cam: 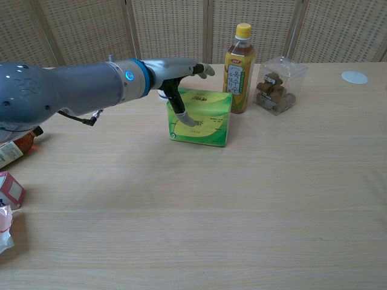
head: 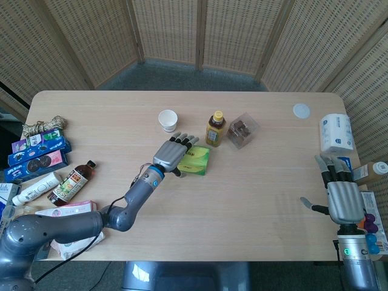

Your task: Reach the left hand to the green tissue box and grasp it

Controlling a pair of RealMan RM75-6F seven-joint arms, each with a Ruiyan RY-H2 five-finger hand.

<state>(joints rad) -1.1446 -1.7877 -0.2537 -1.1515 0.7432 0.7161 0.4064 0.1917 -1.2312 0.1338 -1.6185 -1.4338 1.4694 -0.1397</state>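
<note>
The green tissue box [head: 195, 160] [cam: 207, 121] lies near the table's middle, just in front of the tea bottle. My left hand [head: 173, 153] [cam: 179, 75] is spread over the box's left half, fingers stretched across the top and the thumb hanging down its front face. The fingers have not closed around the box; whether they touch it is unclear. My right hand [head: 342, 197] rests open at the table's right edge, far from the box, and holds nothing.
A paper cup [head: 168, 120] stands just behind the left hand. A tea bottle [cam: 237, 60] and a clear snack box [cam: 276, 85] stand right of the tissue box. Bottles and packets [head: 42, 163] crowd the left edge; a tissue roll [head: 336, 133] sits far right.
</note>
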